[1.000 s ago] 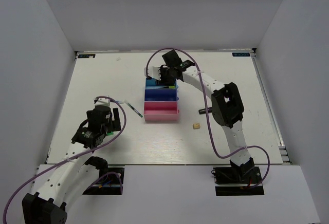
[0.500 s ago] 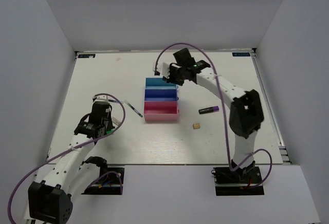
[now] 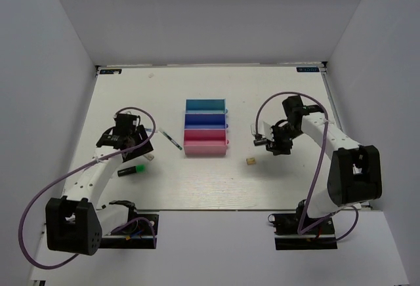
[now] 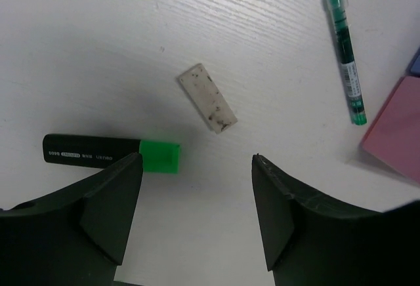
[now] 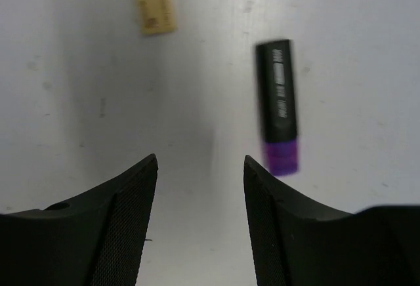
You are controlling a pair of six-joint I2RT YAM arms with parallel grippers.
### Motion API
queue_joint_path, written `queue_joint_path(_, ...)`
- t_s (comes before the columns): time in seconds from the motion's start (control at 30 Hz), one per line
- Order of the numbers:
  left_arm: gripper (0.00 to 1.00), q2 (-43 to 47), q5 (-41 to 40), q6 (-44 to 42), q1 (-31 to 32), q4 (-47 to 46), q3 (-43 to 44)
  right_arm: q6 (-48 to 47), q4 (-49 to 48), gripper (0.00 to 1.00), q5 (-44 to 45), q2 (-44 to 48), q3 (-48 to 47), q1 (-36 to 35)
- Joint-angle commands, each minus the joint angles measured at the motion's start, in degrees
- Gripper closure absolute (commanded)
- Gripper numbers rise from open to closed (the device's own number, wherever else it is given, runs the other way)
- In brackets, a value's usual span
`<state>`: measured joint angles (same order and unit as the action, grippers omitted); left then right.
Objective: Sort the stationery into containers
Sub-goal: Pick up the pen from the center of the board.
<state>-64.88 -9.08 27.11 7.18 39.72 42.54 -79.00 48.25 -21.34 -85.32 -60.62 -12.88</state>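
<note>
The three joined trays stand mid-table: teal [image 3: 205, 105], blue [image 3: 205, 120], pink [image 3: 205, 143]. My left gripper [image 3: 139, 148] is open and empty; in its wrist view [image 4: 197, 187] a black marker with a green cap [image 4: 111, 156] lies by the left finger, and it also shows from above [image 3: 131, 170]. The thin bluish pen [image 3: 172, 139] lies left of the pink tray [image 4: 397, 135]. My right gripper [image 3: 274, 145] is open above the purple-capped marker [image 5: 279, 105], which lies just right of the jaws [image 5: 200, 161] in the wrist view. The tan cube [image 3: 250, 161] lies nearby [image 5: 152, 2]. No yellow-capped marker shows.
A white speckled eraser [image 4: 207, 98] lies between the green-capped marker and the pen [image 4: 346, 56]. White walls enclose the table on three sides. Both arm bases sit at the near edge.
My right arm has swung from the teal tray to the right and now hovers over the purple-capped marker. My left gripper has turned, and the green-capped marker now lies uncovered on the table.
</note>
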Motion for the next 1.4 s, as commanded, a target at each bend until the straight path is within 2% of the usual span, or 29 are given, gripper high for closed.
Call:
queue_joint_path(0.0,0.22,4.14,2.84,0.31,-0.41,1.75,-1.23,-14.33,5.18,0.41,-8.18,-0.36,0.86,1.36)
queue_joint_path(0.1,0.22,6.78,3.63,-1.62,-0.41,2.81,-2.47,-14.25,5.11,0.41,-9.07,-4.32,-2.04,1.81)
queue_joint_path(0.3,0.22,10.82,3.02,-4.43,0.46,5.19,-4.39,-12.14,-1.40,0.40,-7.31,-9.24,-3.10,2.34)
queue_joint_path(0.6,0.21,11.79,1.70,-5.67,2.05,6.68,-4.84,-9.77,-5.18,0.40,-3.80,-16.89,-7.14,2.95)
queue_joint_path(0.77,0.21,12.85,0.82,-6.02,2.58,7.21,-5.19,-10.03,-4.31,0.40,-0.81,-19.80,-11.01,3.13)
queue_joint_path(0.87,0.21,13.55,0.12,-6.28,2.84,8.17,-5.19,-11.61,-0.09,0.40,1.30,-24.10,-14.25,3.13)
queue_joint_path(1.07,0.21,14.96,-0.41,-6.20,3.19,8.88,-5.72,-13.37,4.22,0.44,5.08,-28.50,-14.88,3.04)
queue_joint_path(1.17,0.21,15.05,-0.50,-6.28,3.10,8.62,-6.07,-13.02,3.43,0.54,5.17,-28.59,-13.04,2.95)
queue_joint_path(1.2,0.21,14.87,-0.59,-6.20,3.19,8.61,-5.98,-12.67,3.00,0.69,5.26,-28.41,-12.95,3.04)
queue_joint_path(1.3,0.21,14.78,-0.32,-5.93,3.10,8.61,-6.16,-10.66,2.55,0.95,4.65,-28.15,-12.86,2.95)
queue_joint_path(1.37,0.21,15.05,-0.32,-5.93,3.19,8.53,-6.42,-8.02,2.99,1.00,3.51,-27.45,-13.56,2.78)
